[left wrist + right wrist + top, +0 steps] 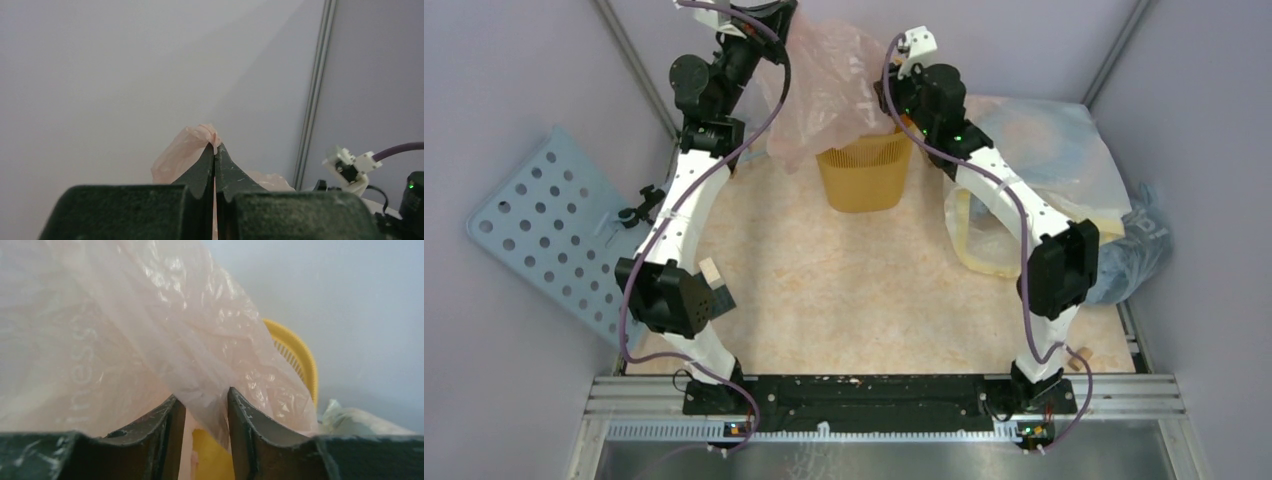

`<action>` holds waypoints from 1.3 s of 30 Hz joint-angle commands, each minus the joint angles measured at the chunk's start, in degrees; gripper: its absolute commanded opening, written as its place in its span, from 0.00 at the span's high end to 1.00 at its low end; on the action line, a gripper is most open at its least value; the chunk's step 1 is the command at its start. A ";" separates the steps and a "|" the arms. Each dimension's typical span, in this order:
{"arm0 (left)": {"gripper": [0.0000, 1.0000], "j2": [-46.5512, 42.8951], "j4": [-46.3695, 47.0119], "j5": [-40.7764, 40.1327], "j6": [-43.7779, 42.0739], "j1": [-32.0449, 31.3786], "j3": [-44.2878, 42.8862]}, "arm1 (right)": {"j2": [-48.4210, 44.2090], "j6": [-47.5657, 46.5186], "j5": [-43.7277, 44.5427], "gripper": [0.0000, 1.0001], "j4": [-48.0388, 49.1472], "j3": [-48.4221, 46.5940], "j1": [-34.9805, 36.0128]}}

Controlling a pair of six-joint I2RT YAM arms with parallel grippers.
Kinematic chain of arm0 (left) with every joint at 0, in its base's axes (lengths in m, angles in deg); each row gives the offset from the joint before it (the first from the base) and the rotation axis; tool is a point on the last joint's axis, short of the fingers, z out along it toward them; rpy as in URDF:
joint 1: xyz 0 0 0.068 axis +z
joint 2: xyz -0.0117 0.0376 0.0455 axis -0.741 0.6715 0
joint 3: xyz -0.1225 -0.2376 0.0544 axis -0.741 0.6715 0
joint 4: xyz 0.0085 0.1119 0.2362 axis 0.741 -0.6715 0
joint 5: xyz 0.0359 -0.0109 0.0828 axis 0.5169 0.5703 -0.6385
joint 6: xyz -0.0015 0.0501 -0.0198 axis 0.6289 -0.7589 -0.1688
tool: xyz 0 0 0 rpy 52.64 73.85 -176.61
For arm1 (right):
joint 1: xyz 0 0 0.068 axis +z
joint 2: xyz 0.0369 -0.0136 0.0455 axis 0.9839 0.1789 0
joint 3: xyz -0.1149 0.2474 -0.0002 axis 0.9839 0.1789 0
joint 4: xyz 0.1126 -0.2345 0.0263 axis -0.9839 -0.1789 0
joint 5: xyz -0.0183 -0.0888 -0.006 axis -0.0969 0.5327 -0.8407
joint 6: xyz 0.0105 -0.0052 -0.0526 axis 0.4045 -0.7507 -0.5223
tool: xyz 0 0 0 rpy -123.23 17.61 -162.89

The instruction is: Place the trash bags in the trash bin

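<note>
The pale pink trash bag (pixel 829 85) hangs bunched over the back left of the yellow-orange trash bin (pixel 864 175), its lower end draping at the rim. My left gripper (pixel 786 18) is high above the bin, shut on the bag's top edge; the left wrist view shows the jaws (pixel 215 147) pinched together on pink film (pixel 182 150). My right gripper (pixel 887 98) is at the bag's right side, just above the bin. In the right wrist view its fingers (pixel 202 400) stand apart with loose bag film (pixel 125 330) between them and the bin rim (pixel 297 355) behind.
A large whitish-yellow sack (pixel 1044 170) and a grey-blue bag (pixel 1139 250) lie at the right, beside the right arm. A light blue perforated board (pixel 544 225) leans at the left. Grey walls stand close behind the bin.
</note>
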 commanded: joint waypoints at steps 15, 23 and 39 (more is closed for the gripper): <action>1.00 -1.09 3.05 2.86 2.10 0.30 1.53 | -2.04 5.78 11.60 0.22 -20.24 -14.30 -1.69; 1.00 -2.17 3.60 3.07 2.12 0.30 4.50 | 3.54 11.74 14.79 0.23 -30.27 -21.37 -1.68; 1.00 -1.90 2.81 5.51 2.52 0.30 5.85 | 4.77 13.88 21.33 0.33 -34.47 -21.11 -1.77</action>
